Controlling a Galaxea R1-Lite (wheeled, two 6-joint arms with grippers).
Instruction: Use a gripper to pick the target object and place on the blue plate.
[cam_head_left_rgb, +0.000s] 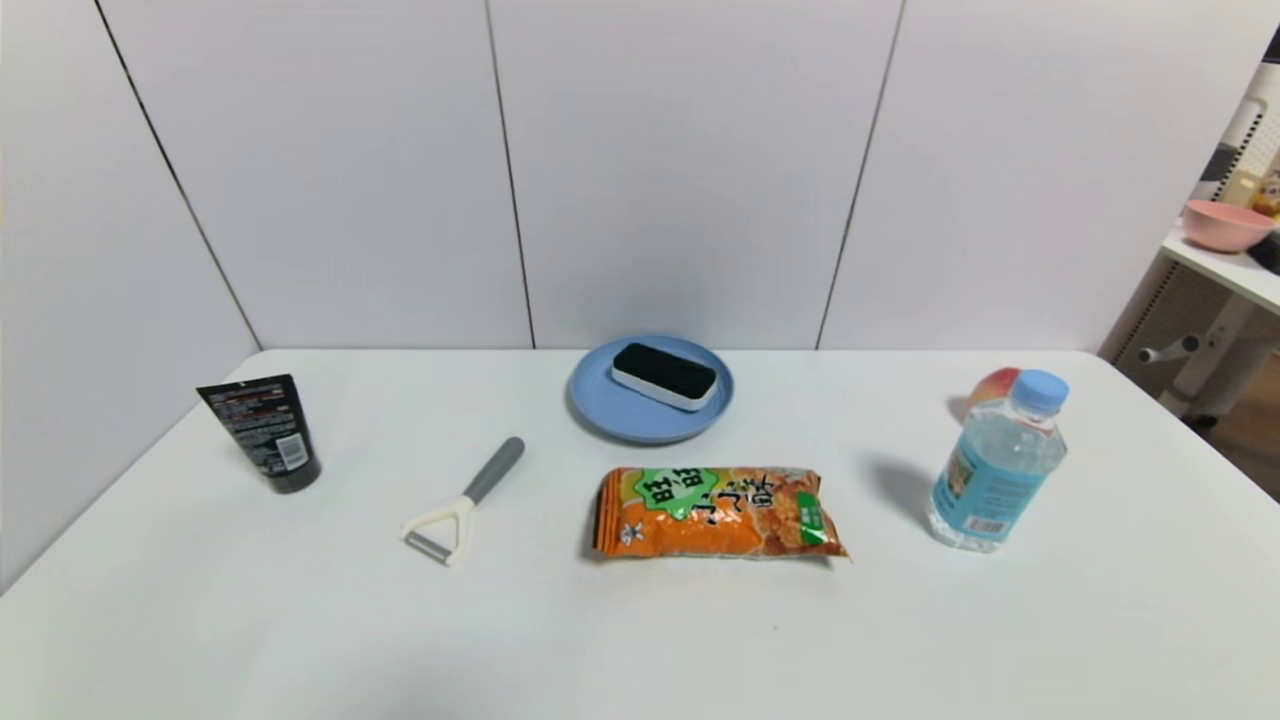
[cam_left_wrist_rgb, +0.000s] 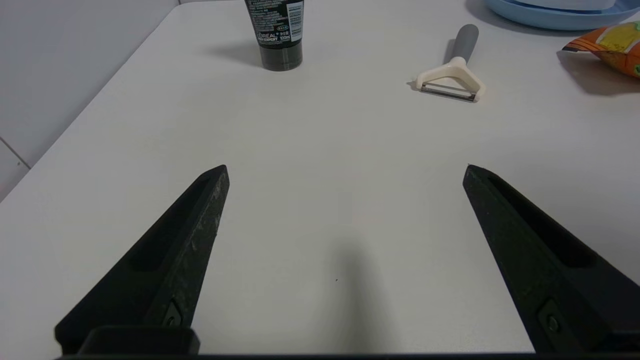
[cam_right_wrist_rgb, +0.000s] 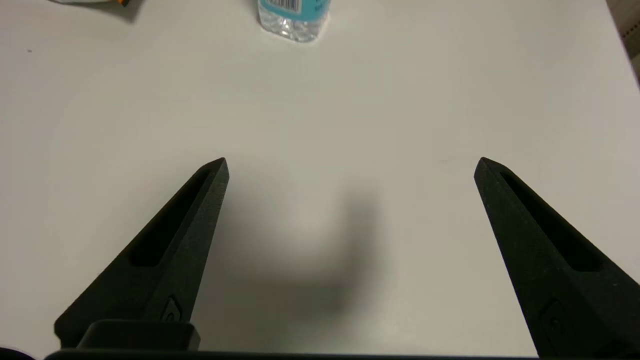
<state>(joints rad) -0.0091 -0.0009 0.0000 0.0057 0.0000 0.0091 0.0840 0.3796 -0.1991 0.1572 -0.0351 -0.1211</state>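
My one black-topped block (cam_head_left_rgb: 664, 375) lies flat on the single blue plate (cam_head_left_rgb: 600, 405) at the table's (cam_head_left_rgb: 250, 620) far middle. My left gripper (cam_left_wrist_rgb: 345, 172) hangs spread wide and holding nothing over bare table, as does my right gripper (cam_right_wrist_rgb: 350, 165). Around the plate: one tube (cam_head_left_rgb: 262, 431), one peeler (cam_head_left_rgb: 463, 503), one snack bag (cam_head_left_rgb: 715, 512), one bottle (cam_head_left_rgb: 998, 461).

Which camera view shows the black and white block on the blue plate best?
The head view shows it best: the whole block lies on the blue plate, black top up, white base visible. The left wrist view shows only the plate's near rim and a strip of the white base at the picture's edge. The right wrist view shows neither.
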